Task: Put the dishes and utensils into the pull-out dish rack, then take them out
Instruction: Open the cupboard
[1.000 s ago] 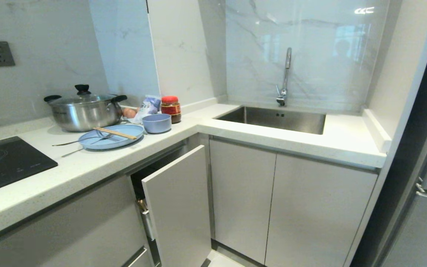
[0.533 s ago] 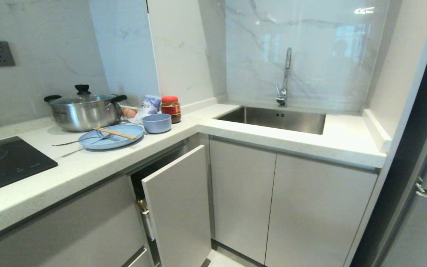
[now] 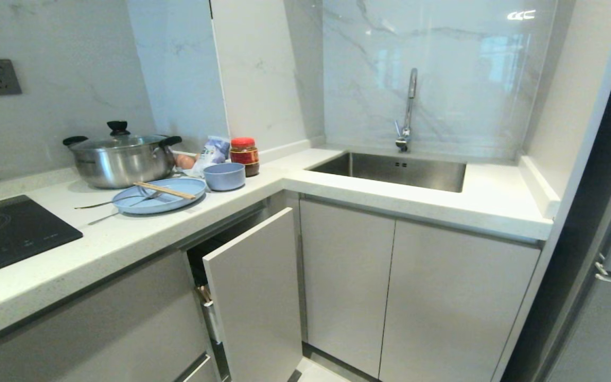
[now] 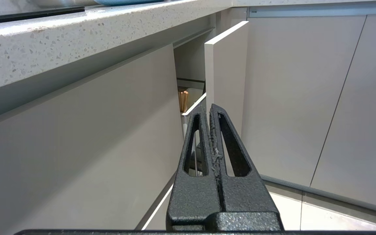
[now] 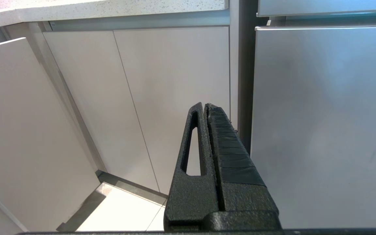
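Head view: pale blue plate (image 3: 159, 195) sits on the tabletop (image 3: 125, 239) near its front edge, w/ chopsticks (image 3: 164, 190) laid across it and fork (image 3: 120, 200) and spoon (image 3: 105, 217) sticking out over its left rim. Matching bowl (image 3: 224, 176) just right of plate, steel pot (image 3: 119, 157) behind. Pull-out dish rack front (image 3: 255, 297) stands partly out of the cabinet run, a dark gap at its left edge; floor in front is open. Sink (image 3: 395, 170) further right. No arm shows here.

Left wrist view: left gripper (image 4: 210, 112) closed tight, nothing held, low, below the tabletop edge, pointing at the rack front's edge; wooden sticks (image 4: 183, 101) show in the gap.

Right wrist view: right gripper (image 5: 206, 109) closed, empty, facing closed cabinet doors (image 5: 135, 91).
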